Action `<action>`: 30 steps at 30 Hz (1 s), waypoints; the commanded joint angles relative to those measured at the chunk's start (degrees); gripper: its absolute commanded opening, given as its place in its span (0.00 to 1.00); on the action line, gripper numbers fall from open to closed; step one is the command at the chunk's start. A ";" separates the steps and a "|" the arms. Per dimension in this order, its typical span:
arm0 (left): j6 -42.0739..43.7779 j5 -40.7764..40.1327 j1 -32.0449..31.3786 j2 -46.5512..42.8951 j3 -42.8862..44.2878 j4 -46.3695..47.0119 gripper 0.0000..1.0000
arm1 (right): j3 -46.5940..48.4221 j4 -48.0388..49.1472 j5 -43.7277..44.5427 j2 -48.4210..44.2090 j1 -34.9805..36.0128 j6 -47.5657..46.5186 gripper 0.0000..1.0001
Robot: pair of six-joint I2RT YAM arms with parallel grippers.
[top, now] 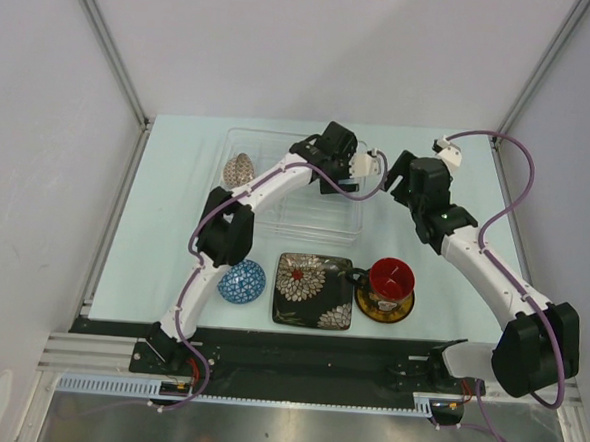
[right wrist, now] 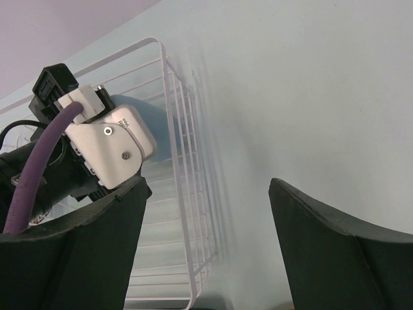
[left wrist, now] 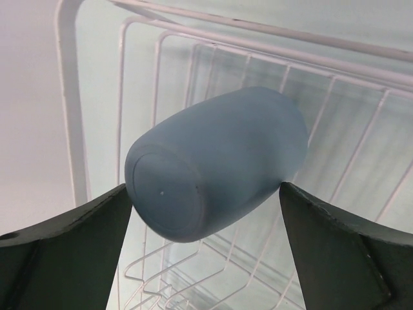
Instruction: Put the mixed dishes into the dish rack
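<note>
Near row: small blue bowl (top: 242, 281), black square plate (top: 314, 290), mug (top: 390, 277) covering all but the rim of the yellow saucer (top: 383, 309).
Left gripper (left wrist: 205, 187): open around pale blue cup (left wrist: 219, 161) over dish rack (top: 315, 214); cup hidden from above.
Right gripper (right wrist: 206, 194): fingers apart, empty, just right of the rack edge.
Rack far-left: beige bowl (top: 240, 168).
</note>
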 commanded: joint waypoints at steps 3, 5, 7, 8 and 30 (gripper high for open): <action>-2.34 -1.66 -0.04 -3.73 -0.65 3.95 1.00 | 0.50 4.55 -0.45 -0.14 1.16 -1.13 0.82; -2.61 -1.57 0.05 -4.52 -1.35 4.12 1.00 | 0.50 4.99 -0.63 -0.23 1.07 -1.30 0.82; -2.79 -1.57 0.14 -6.02 -2.40 4.12 1.00 | 0.50 5.08 -0.72 -0.32 1.07 -1.39 0.82; -3.13 -1.49 0.14 -6.54 -3.62 4.30 0.99 | 0.50 5.08 -0.72 -0.23 1.07 -1.48 0.83; -23.09 9.06 12.24 -41.76 -18.63 -6.34 1.00 | 0.50 -5.38 -4.14 -7.34 4.41 -5.35 0.84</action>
